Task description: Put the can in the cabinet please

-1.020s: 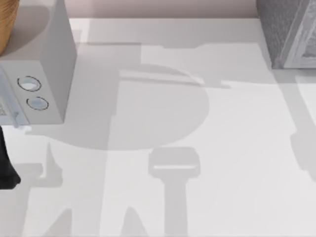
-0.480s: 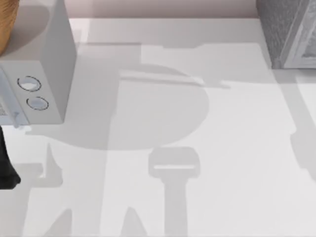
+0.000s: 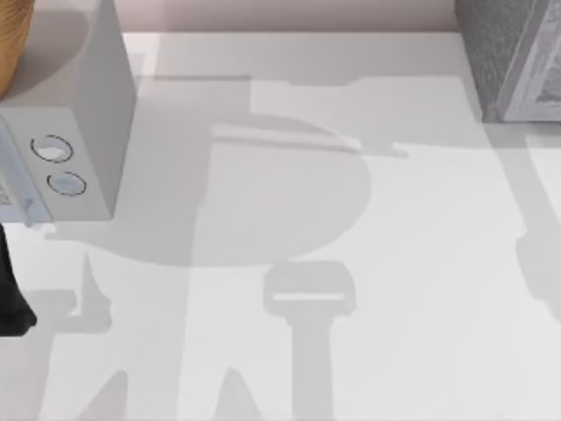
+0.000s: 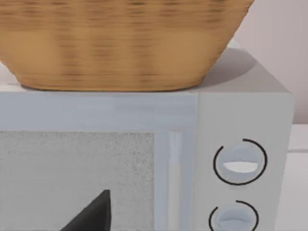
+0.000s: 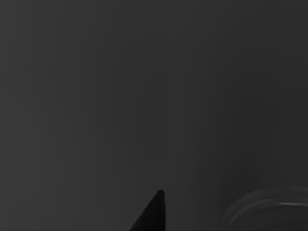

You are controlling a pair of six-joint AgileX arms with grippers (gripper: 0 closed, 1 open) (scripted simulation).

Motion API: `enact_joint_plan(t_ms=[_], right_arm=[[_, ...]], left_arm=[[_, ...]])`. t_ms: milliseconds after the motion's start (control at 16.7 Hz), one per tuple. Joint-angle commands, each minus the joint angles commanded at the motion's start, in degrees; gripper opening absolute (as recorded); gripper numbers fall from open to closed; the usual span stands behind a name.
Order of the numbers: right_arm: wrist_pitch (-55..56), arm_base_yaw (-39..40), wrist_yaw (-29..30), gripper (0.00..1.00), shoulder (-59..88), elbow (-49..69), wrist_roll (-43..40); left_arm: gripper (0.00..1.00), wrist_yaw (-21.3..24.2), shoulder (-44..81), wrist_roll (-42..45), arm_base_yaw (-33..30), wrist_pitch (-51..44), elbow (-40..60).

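While the left arm [image 3: 13, 298] sits at the table's [image 3: 421, 263] left edge facing the pale dial box [image 4: 240, 144] topped by a basket [image 4: 120, 43], gripper state can't tell; cabinet [image 3: 508, 53] far right; right wrist view dark.

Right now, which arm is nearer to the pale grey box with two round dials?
Left. The left arm stands in front of the pale box; the right wrist view is dark, so the right arm's place is unknown.
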Motion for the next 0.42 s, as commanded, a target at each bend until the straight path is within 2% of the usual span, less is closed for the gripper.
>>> enact_joint_plan(t_ms=[60, 120, 420], right_arm=[[0.00, 0.00, 0.00, 0.98, 0.00, 0.00, 0.00], [0.00, 0.00, 0.00, 1.00, 0.00, 0.00, 0.00], [0.00, 0.00, 0.00, 1.00, 0.00, 0.00, 0.00]], left_arm=[[1.00, 0.00, 0.00, 0.00, 0.00, 0.00, 0.00], [1.00, 0.00, 0.00, 0.00, 0.00, 0.00, 0.00], [1.00, 0.00, 0.00, 0.00, 0.00, 0.00, 0.00]])
